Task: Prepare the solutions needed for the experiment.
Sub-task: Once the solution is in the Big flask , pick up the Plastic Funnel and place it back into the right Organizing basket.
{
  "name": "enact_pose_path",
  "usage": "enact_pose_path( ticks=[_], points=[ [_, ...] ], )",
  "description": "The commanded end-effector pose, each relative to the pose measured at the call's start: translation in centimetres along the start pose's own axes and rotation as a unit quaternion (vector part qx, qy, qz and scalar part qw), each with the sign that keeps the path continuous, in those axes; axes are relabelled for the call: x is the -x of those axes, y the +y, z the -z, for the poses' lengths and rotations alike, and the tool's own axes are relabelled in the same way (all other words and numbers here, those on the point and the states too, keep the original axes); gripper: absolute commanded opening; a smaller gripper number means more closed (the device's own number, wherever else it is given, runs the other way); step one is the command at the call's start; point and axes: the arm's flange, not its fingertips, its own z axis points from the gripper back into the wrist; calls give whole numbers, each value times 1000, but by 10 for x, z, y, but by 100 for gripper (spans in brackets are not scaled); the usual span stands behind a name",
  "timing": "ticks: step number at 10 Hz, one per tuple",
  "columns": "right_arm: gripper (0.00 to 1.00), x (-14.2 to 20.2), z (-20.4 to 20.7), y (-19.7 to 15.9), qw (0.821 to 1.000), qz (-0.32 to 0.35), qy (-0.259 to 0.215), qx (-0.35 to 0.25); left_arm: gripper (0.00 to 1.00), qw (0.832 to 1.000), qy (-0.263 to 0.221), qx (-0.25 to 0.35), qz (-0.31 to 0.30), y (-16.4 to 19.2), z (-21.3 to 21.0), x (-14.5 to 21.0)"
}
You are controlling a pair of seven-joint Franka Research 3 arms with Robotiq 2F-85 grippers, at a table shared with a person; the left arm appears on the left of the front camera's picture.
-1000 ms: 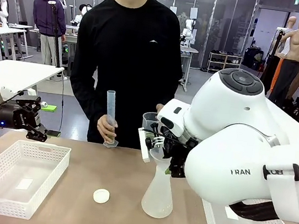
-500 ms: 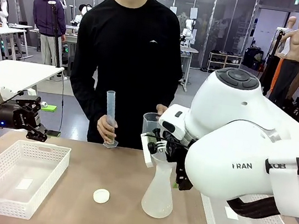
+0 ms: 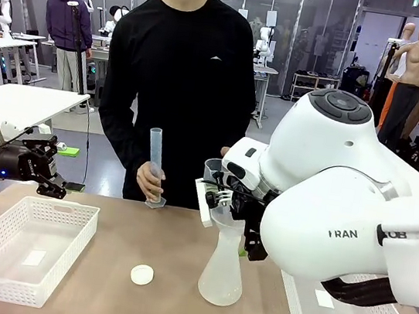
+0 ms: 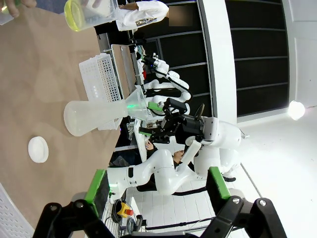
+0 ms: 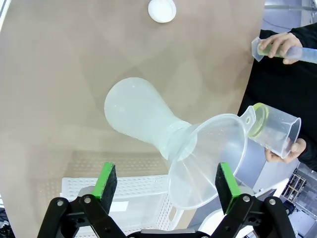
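1. The solutions [image 5: 258, 120] are lying as a shallow, pale yellow layer across the bottom of a clear beaker [image 5: 280, 130]. A person's hand [image 5: 287, 150] is holding the beaker in the air just beside the funnel's rim, at the far side of the table.
2. The beaker is standing close to upright, with its long axis roughly parallel to the flask's. Its mouth is pointing up and its base down, so the liquid is sitting flat rather than running toward the lip.
3. The funnel [image 3: 225, 215] is sitting in the neck of a frosted conical flask [image 3: 222, 272], which is standing upright mid-table.
4. The right gripper [image 5: 166, 181] is hanging over the funnel with its jaws spread wide, one green pad on each side, gripping nothing.
5. The left gripper [image 4: 157, 183] is hovering over the far edge of the left white basket [image 3: 46, 206], jaws wide and empty.
6. The person's other hand [image 3: 148, 179] is gripping an upright graduated cylinder [image 3: 154, 149].
7. A white round cap [image 3: 141, 275] is lying on the table [image 3: 144, 234] between that basket and the flask.
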Motion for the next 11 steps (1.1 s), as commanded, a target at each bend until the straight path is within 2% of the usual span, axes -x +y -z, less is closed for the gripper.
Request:
enact_pose_path(
  ticks=[1, 3, 4, 5, 7, 8, 9, 10, 11],
  points=[
    [100, 1, 3, 2, 1000, 2, 5, 9, 100, 1000, 0, 1, 0, -1, 0, 1],
    [100, 0, 0, 0, 1000, 0, 0, -1, 100, 1000, 0, 1, 0, -1, 0, 1],
    [100, -7, -24, 4, 1000, -8, 20, 17, 100, 1000, 0, 1, 0, -1, 0, 1],
    [100, -8, -43, 4, 999, -9, 0, 31, 100, 1000, 0, 1, 0, -1, 0, 1],
    [100, 6, -73, -4, 998, 26, -9, 52, 100, 1000, 0, 1, 0, -1, 0, 1],
    [100, 24, -90, -4, 995, 88, -15, 45, 100, 1000, 0, 1, 0, -1, 0, 1],
    [100, 46, -100, -1, 987, 149, -43, 34, 100, 1000, 0, 1, 0, -1, 0, 1],
    [100, 68, -105, 4, 974, 211, -86, 19, 100, 1000, 0, 1, 0, -1, 0, 1],
    [100, 87, -102, 9, 952, 278, -130, 0, 100, 1000, 0, 1, 0, -1, 0, 1]
  ],
)
